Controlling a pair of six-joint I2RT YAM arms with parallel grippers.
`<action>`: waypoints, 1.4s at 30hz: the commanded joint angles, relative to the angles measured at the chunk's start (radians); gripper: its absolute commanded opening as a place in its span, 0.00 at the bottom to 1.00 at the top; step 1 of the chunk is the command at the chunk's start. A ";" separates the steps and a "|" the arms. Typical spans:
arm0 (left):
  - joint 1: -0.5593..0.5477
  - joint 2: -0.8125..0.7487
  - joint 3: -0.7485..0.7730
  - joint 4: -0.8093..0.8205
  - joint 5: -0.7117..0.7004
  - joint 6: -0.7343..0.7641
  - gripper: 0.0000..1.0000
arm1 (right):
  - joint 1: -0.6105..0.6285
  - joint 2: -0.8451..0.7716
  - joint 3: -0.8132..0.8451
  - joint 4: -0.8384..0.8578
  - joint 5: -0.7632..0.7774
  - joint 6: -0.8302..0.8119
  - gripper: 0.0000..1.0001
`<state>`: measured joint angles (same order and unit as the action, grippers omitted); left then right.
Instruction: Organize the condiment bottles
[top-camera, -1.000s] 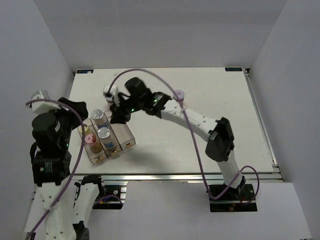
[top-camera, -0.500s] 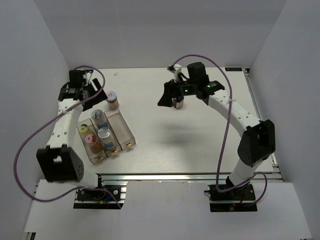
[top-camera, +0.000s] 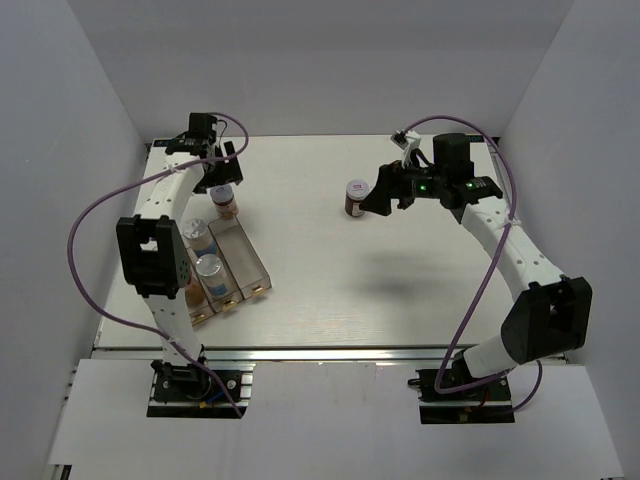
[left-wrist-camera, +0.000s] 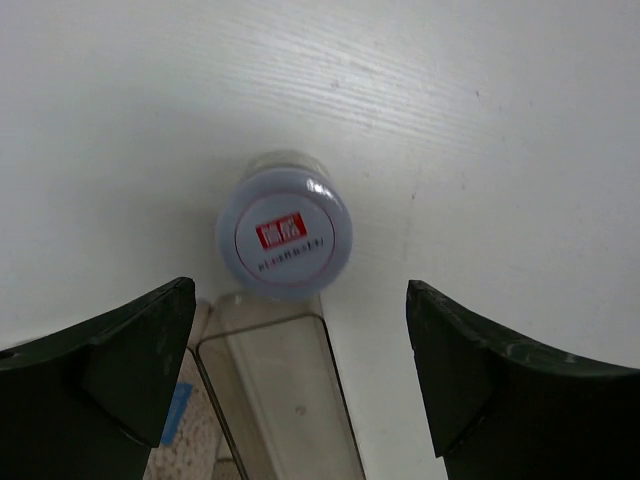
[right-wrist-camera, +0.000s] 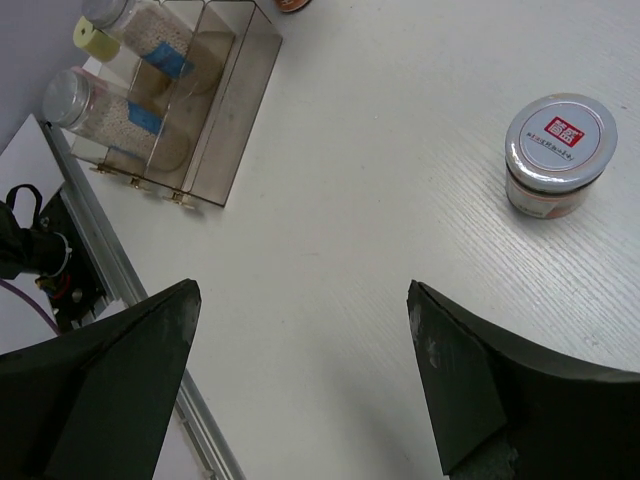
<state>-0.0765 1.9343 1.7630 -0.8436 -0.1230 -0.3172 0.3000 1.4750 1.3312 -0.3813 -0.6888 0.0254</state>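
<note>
A condiment bottle with a pale lilac lid and red label (top-camera: 226, 199) (left-wrist-camera: 284, 237) stands just behind the clear tray (top-camera: 250, 268) (left-wrist-camera: 283, 400). My left gripper (top-camera: 221, 177) (left-wrist-camera: 300, 375) hangs open above this bottle, holding nothing. A second bottle, dark brown with a pale lid (top-camera: 356, 196) (right-wrist-camera: 559, 152), stands alone mid-table. My right gripper (top-camera: 380, 196) (right-wrist-camera: 305, 385) is open and empty just right of it. Two silver-lidded bottles (top-camera: 198, 231) (top-camera: 209, 268) with blue labels stand in the tray (right-wrist-camera: 215, 110). A yellow-lidded one (right-wrist-camera: 95, 40) shows behind them in the right wrist view.
The left arm's upper link (top-camera: 150, 255) covers the tray's left side. The tray's right compartment (top-camera: 240, 255) holds nothing. An aluminium rail (top-camera: 320, 352) (right-wrist-camera: 110, 280) runs along the table's near edge. White walls close in the table on three sides.
Both arms swung to the right: the left from near its base to the back left, the right from over the tray to mid-table. The lilac-lidded bottle now shows behind the tray. Both grippers opened wider.
</note>
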 joint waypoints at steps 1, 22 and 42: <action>-0.009 0.034 0.116 -0.035 -0.101 0.036 0.95 | -0.015 -0.027 -0.026 0.028 -0.025 0.011 0.89; -0.014 0.179 0.108 -0.006 -0.061 0.012 0.95 | -0.030 -0.038 -0.055 0.035 0.000 0.034 0.89; -0.016 0.123 0.133 0.015 -0.047 -0.003 0.09 | -0.032 -0.058 -0.079 0.024 0.025 0.011 0.89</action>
<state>-0.0856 2.1345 1.8637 -0.8524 -0.1986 -0.3145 0.2749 1.4563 1.2575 -0.3759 -0.6643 0.0456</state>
